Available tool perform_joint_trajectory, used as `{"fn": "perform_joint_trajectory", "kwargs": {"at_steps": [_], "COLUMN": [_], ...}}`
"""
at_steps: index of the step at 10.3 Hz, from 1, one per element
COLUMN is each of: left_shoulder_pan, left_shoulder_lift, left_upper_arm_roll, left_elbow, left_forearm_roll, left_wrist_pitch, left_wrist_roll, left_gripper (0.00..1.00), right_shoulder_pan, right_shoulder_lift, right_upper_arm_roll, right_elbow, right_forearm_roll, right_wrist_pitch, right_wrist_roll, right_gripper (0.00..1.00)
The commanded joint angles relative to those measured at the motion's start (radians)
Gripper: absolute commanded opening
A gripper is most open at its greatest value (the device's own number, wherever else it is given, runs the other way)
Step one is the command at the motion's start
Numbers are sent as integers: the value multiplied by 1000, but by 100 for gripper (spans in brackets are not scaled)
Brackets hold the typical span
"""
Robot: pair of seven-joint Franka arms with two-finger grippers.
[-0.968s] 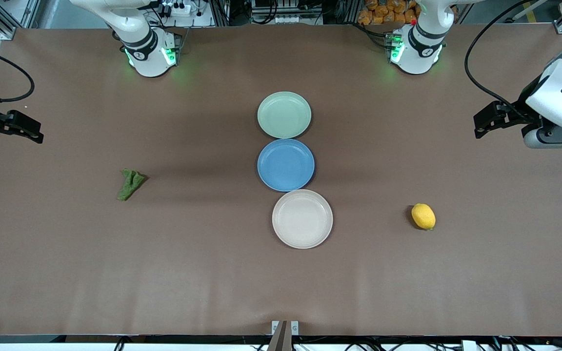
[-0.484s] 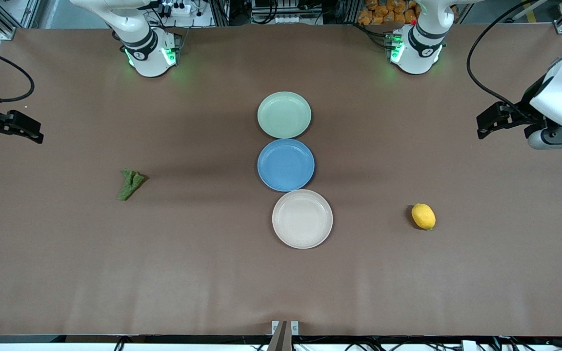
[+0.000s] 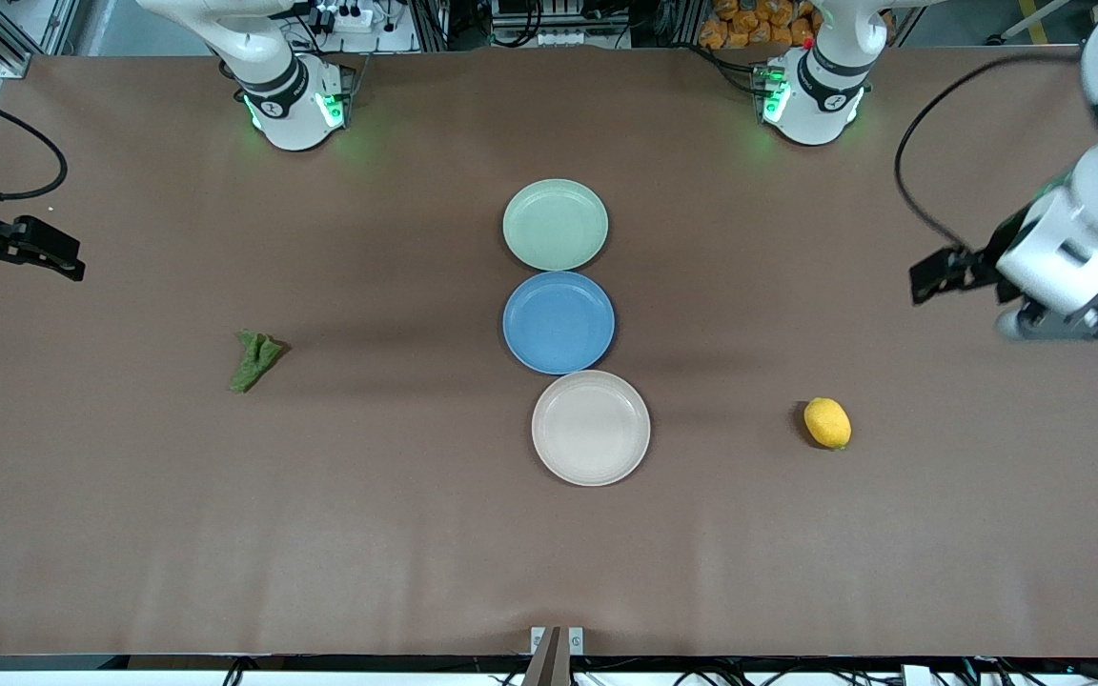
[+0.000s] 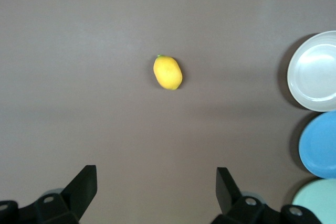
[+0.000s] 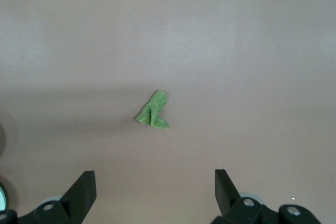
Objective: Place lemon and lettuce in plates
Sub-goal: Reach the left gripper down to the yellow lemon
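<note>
Over the last second the left gripper (image 3: pixel 930 278), jaws spread and empty, swings in from the bench's left-arm edge toward the lemon (image 3: pixel 826 422) beside the cream plate (image 3: pixel 591 428), so pickup looks imminent, while the right gripper (image 3: pixel 58 259) waits, jaws spread, lettuce (image 3: pixel 253 359) untouched.

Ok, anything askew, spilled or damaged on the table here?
Nothing stands out. The lemon and the lettuce lie intact on the table, and the mint plate, blue plate and cream plate sit flat in a row, empty.
</note>
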Motion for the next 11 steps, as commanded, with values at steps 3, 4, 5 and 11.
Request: {"fn": "perform_joint_trajectory", "kwargs": {"at_steps": [3, 4, 5, 11], "left_shoulder_pan": [52, 53, 53, 53], "left_shoulder_lift": [86, 105, 138, 365], "left_upper_arm_roll": [3, 4, 6, 11], "left_elbow": [-249, -300, -337, -315], "left_forearm_roll": [-18, -13, -7, -7], "left_wrist_pitch": [328, 401, 468, 765], "left_wrist_roll": [25, 22, 20, 11], "left_gripper": [100, 100, 100, 100], "right_shoulder_pan": [-11, -32, -49, -52], "right_shoulder_lift": [8, 8, 6, -11], "right_upper_arm_roll": [2, 5, 8, 9], "right_elbow": [6, -1, -7, -128], "right_forearm_roll": [27, 38, 50, 57], "right_wrist_pitch": [28, 31, 28, 115], "right_wrist_roll": [15, 9, 7, 32], "right_gripper": [100, 100, 100, 100]}}
